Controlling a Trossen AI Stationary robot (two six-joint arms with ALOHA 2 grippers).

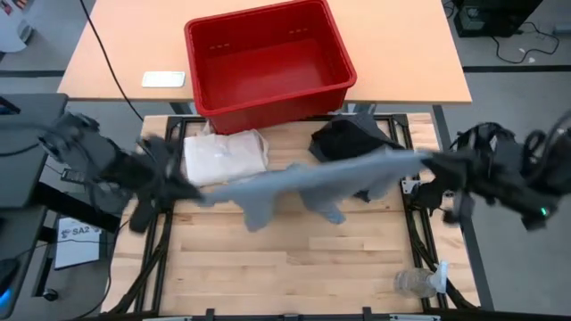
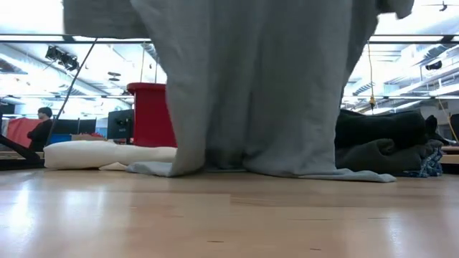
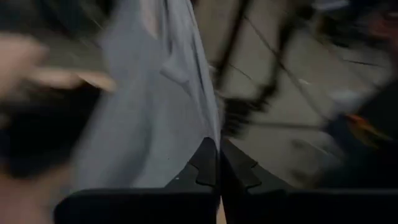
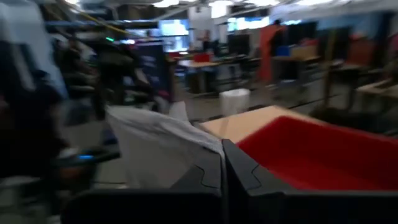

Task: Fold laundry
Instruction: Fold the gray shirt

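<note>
Across the table's middle, hung one light grey T-shirt (image 1: 312, 183), stretched between both arms, hem brushing the wood, likely to spread it flat for folding. By the back edge, stood one red bin (image 1: 268, 61); beside it, lay one cream pile of folded clothes and one dark heap of clothes (image 1: 352, 141). Left gripper (image 1: 192, 189) and right gripper (image 1: 428, 162) each pinched tight on a shirt end.

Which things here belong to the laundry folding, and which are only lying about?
Belong to the job:
- light grey T-shirt, stretched between the left gripper and right gripper, both shut on it
- dark clothes pile
- cream pile of folded clothes

Lying about:
- red bin
- clear plastic bottle
- white flat thing
</note>
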